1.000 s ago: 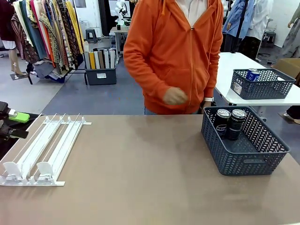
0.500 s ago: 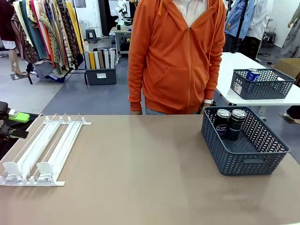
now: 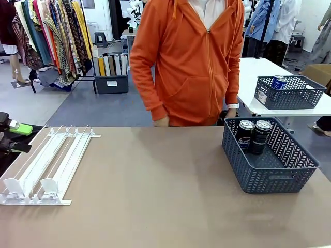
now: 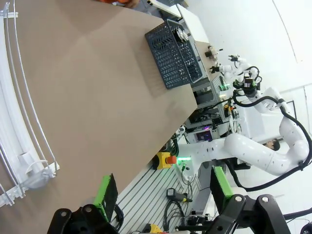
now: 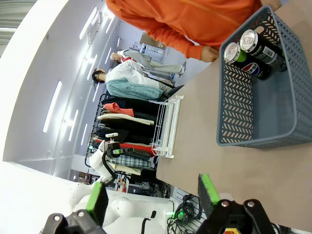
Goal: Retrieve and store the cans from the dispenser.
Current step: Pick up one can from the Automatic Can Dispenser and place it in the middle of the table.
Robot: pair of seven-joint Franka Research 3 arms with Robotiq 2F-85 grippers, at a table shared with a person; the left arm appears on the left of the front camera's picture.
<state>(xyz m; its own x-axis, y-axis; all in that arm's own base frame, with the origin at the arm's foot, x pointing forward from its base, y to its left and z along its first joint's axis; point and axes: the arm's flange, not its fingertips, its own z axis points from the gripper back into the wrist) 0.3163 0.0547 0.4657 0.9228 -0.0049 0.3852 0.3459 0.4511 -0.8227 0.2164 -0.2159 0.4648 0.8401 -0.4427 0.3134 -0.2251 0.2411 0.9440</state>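
Observation:
The white dispenser (image 3: 47, 163) lies flat at the table's left, and its lanes hold nothing. Two dark cans (image 3: 245, 133) (image 3: 262, 134) stand upright in the far left corner of the blue-grey basket (image 3: 282, 178) on the right. My left gripper (image 3: 18, 138) hovers off the table's left edge, beside the dispenser's far end. In the left wrist view my left gripper (image 4: 163, 190) is open over the table edge, the dispenser (image 4: 19, 122) off to its left. My right gripper (image 5: 152, 195) is open too, well back from the basket (image 5: 258, 136) and the cans (image 5: 243, 57).
A person in an orange hoodie stands at the far side with one hand (image 3: 161, 121) at the table's edge. Behind on a white table, another basket (image 3: 289, 95) holds a blue can (image 3: 279, 81). Bare tabletop (image 3: 155, 175) spans between dispenser and basket.
The person's hand dropped from waist height to the table's far edge and their body shifted slightly left. Neither gripper, the cans nor the dispenser moved.

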